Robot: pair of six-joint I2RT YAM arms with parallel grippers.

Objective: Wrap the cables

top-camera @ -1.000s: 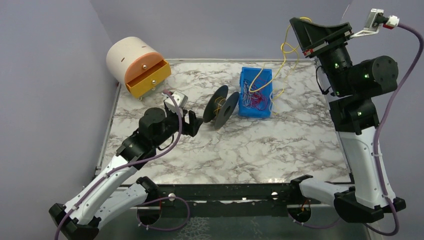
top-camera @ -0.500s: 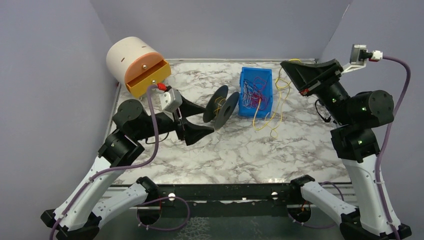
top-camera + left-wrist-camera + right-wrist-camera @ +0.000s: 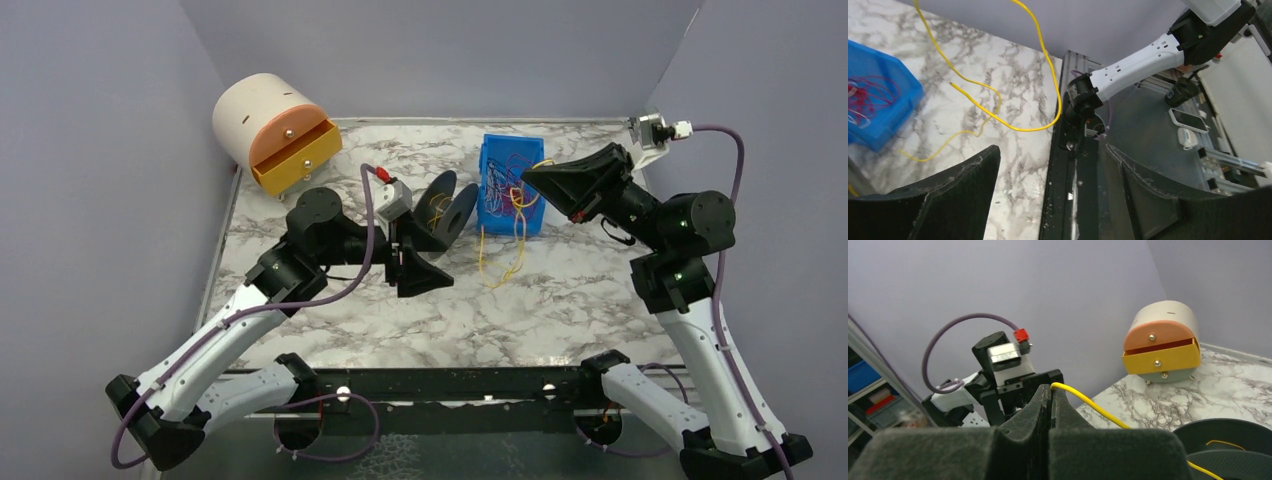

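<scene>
Right claw (image 3: 532, 180), pinched on thin yellow wire (image 3: 497, 262), dropped leftward toward black plastic spool (image 3: 447, 208); left claw (image 3: 424, 258), wide and empty, moved alongside. Winding likely next.

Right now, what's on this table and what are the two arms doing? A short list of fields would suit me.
Left fingers: open, holding nothing, near the black spool
Right fingers: shut on the yellow cable
Yellow cable: hangs over the blue bin onto the marble table
Blue bin: thin red cables tangled inside
Back left: round cabinet, drawer open
</scene>
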